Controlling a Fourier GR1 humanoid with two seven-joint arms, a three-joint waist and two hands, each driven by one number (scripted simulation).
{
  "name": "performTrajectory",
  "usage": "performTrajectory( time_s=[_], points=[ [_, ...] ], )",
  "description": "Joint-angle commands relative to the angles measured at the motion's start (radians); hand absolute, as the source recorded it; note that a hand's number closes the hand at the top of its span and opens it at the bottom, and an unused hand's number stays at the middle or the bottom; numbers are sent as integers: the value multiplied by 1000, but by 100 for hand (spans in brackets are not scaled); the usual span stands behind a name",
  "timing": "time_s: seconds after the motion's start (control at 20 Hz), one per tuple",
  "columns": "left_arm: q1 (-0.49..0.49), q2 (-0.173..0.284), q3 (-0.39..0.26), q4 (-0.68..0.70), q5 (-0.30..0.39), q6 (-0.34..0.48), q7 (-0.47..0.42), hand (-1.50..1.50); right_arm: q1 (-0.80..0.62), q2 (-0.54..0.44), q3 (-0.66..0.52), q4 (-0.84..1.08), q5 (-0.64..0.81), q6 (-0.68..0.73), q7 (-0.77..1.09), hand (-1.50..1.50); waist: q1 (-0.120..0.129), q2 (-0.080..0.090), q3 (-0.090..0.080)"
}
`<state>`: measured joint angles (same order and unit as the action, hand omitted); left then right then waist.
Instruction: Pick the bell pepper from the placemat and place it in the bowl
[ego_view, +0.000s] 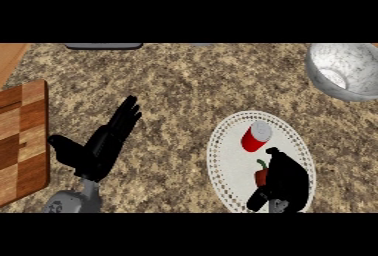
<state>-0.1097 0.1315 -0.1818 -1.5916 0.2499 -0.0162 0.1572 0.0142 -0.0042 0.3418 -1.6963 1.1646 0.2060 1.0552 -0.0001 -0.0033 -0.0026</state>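
Lower right of frame: our right hand (284, 181) curls around the bell pepper (261, 174) on the placemat (225, 165). We should avoid the red can (256, 136) when lifting toward the bowl (347, 70), upper right. Left hand (103, 142) spread, resting.

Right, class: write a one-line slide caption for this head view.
Right robot hand closes on the red bell pepper on the white placemat, beside a red can; grey bowl waits.

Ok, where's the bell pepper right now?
In the head view, lower right: the bell pepper lies on the white placemat, below the red can, against the right hand.
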Motion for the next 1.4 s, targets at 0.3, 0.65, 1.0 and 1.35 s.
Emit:
performTrajectory(
  time_s=[0.3,0.65,1.0,1.35],
  points=[
    [-26,-51,14,91,-57,-27,-62,0,-49,4,0,106,43,-45,-23,150,-1,4,2],
    [-13,-38,35,15,-42,-32,19,0,-90,4,11,149,105,-49,-13,150,2,3,3],
    [-39,-31,47,18,-28,-49,15,0,-416,-206,-215,311,-168,191,-433,150,20,10,3],
    [-23,-52,51,57,-46,-52,3,0,-552,-210,-232,362,-61,115,-400,150,5,4,3]
  ],
)
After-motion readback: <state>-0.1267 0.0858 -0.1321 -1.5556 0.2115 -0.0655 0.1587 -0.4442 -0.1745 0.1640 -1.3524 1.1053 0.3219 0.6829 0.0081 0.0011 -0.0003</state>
